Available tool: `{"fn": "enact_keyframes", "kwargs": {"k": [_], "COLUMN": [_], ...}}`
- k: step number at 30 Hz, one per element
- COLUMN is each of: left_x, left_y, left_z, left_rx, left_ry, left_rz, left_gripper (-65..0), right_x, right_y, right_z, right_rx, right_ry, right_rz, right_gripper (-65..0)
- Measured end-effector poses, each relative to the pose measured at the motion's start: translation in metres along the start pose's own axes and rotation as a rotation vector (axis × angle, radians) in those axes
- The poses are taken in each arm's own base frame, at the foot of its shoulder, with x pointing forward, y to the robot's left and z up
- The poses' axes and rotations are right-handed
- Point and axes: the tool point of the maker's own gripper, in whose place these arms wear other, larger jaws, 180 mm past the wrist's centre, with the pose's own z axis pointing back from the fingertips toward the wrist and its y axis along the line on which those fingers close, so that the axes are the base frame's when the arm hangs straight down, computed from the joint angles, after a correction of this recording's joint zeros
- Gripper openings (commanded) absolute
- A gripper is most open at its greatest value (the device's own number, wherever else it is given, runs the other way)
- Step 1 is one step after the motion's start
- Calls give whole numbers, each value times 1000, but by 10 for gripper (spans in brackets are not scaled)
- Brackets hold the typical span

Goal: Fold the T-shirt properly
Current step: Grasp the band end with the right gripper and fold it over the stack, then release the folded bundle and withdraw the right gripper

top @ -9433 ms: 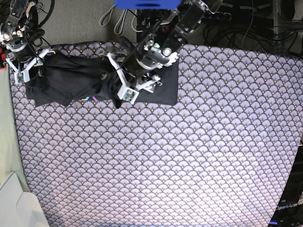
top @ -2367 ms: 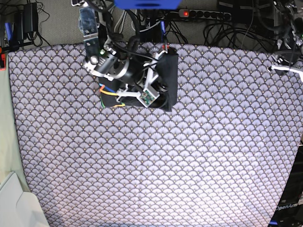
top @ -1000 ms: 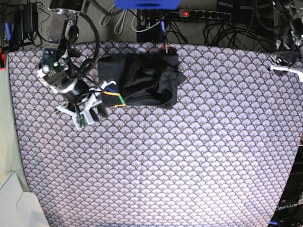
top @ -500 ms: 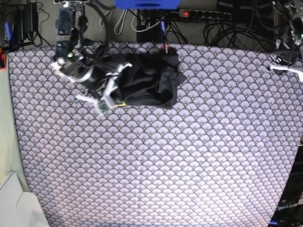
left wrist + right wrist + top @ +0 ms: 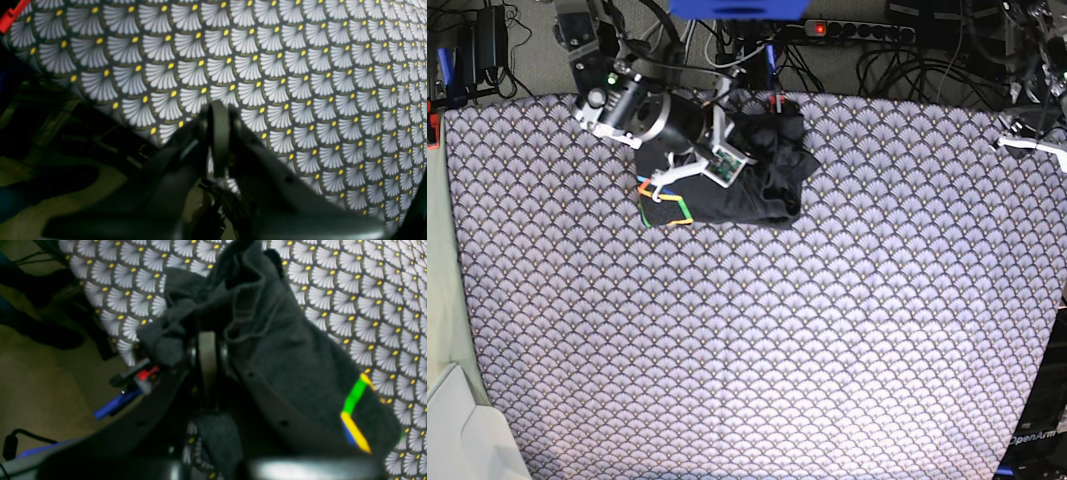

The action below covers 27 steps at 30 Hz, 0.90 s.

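The dark grey T-shirt (image 5: 762,195) lies folded into a rumpled block at the back of the table, its coloured outline print (image 5: 664,200) at the front left corner. My right gripper (image 5: 742,135) is over the shirt's back half, jaws shut. In the right wrist view its fingertips (image 5: 206,350) sit among the bunched folds of the T-shirt (image 5: 293,366), with no cloth visibly pinched between them. My left gripper (image 5: 1015,143) hovers at the table's far right edge. In the left wrist view the left gripper (image 5: 218,133) is shut and holds nothing.
The fan-patterned tablecloth (image 5: 777,330) covers the table. A red clamp (image 5: 146,373) and a blue part (image 5: 113,405) sit at the back edge by the shirt. Cables and a power strip (image 5: 857,28) lie behind. A white box (image 5: 457,430) stands at front left.
My right arm swung from the left of the shirt up and to the right onto its back half, and its jaws went from partly open to shut. The left arm moved from over the shirt to the table's far right edge.
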Motion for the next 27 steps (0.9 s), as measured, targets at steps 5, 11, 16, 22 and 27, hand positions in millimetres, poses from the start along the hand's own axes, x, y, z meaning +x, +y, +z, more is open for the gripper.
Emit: {"fn": "enact_keyframes", "kwargs": {"k": [5,11,16,22,27], "left_x": [0,0,-1,-1,-1], "left_y": [0,0,0,0,0], "left_z": [0,0,0,0,0], "left_rx": [0,0,-1,0,-1], "left_ry": [0,0,1,1,1], "left_rz": [-1,-1,2,1,3], "left_gripper": [-647,-647,-647,-647,-647], "right_x": [-7,-14,-3,-12,-26], "right_y": [-45,-71,-45,3,31], "right_z": [15,27,12,-12,-28], "right_rx": [-142,-238,-155,-3,86], "right_ry": [-6,-14,-23,12,59], "right_rz": [-78,-148,-120,-111,-121], "right_gripper": [-650,-650,-650,-650,-650]}}
